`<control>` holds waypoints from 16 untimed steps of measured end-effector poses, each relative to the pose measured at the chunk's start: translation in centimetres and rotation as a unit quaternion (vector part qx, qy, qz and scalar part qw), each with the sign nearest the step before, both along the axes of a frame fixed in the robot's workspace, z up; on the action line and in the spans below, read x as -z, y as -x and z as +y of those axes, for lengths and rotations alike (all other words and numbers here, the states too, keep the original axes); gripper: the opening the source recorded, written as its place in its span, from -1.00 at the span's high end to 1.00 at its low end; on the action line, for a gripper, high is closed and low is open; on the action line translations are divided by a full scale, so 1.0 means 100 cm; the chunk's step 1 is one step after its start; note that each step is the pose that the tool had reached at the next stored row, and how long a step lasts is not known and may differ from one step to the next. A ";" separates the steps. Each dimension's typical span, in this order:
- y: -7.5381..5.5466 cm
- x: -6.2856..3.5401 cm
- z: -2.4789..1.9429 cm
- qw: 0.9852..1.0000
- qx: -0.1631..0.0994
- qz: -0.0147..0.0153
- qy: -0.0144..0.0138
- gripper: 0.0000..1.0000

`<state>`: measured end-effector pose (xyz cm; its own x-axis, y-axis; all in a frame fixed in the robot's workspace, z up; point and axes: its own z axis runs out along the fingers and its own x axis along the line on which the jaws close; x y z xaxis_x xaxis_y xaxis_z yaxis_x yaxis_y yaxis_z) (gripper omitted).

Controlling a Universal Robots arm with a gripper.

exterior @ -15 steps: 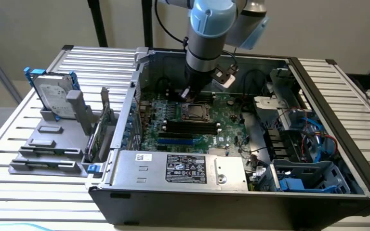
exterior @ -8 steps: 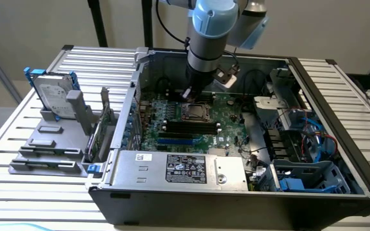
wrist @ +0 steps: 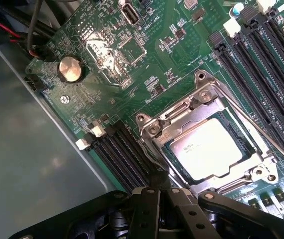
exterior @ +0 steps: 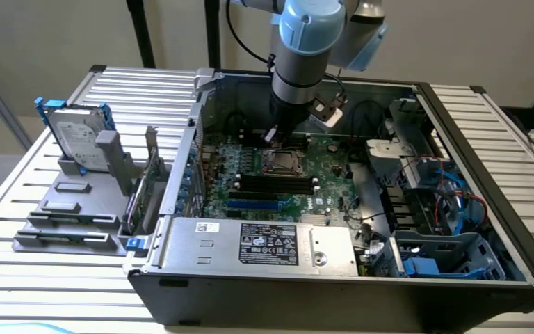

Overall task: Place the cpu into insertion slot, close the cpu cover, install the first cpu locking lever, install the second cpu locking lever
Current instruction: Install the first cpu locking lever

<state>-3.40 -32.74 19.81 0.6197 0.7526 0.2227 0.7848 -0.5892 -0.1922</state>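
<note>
Already seated flat in the insertion slot (wrist: 171, 152), under the window of the lowered cpu cover (wrist: 207, 110): cpu (wrist: 209, 149). Probably light, rigid and fragile, with a slick metal lid; best taken by its bare edges, never pressed askew. Alongside, thin wire locking lever (wrist: 269, 139) and long black memory slots (wrist: 261, 64). Just beside the socket, gripper (wrist: 164, 191) pressed together, pinching nothing, over the green motherboard (wrist: 147, 74).
</note>
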 end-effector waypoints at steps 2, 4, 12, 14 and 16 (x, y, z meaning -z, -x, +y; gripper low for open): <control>0.000 0.0000 0.0000 1.000 0.000 0.000 0.000 0.79; 0.001 0.0000 0.0001 1.000 0.000 0.000 0.000 0.79; 0.002 0.0000 0.0000 1.000 0.000 0.000 0.000 0.79; 0.002 0.0000 0.0001 1.000 0.000 0.000 0.000 0.79; 0.002 0.0000 0.0003 1.000 0.000 0.000 0.000 0.79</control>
<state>-3.60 -32.71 19.81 0.6193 0.7528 0.2228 0.7850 -0.5888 -0.1924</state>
